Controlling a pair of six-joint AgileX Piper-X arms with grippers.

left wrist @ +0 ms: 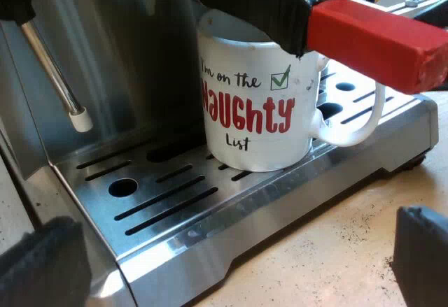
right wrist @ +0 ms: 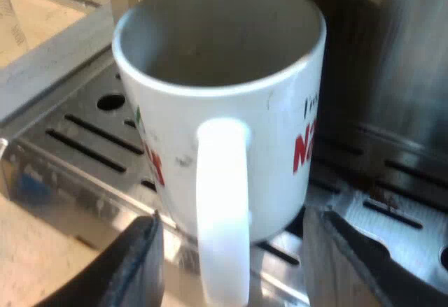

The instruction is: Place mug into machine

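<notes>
- showing the white ceramic mug (left wrist: 255, 104) with red and black lettering, upright on the slotted steel drip tray (left wrist: 175, 202) of the brushed-metal espresso machine (left wrist: 140, 55). it stands under the holder's dark handle with a red end (left wrist: 378, 38).
- my right gripper (right wrist: 238, 230) is open. its black fingers are spread to either side of the mug's white loop handle (right wrist: 222, 209), and neither pad is seen to touch it.
- my left gripper (left wrist: 238, 223) is also spread wide and empty. it faces the tray's front edge, well apart from the mug.
- judged step: the mug rests on the tray, but grasping its handle to move it farther in remains.
- to do it well, i should bring the right fingers straight forward along the loop's line, spread as they are. a clipped loop would turn or slide the mug on the smooth grate.
- the thin steel steam wand (left wrist: 52, 69) hangs apart from the mug and needs no attention.
</notes>
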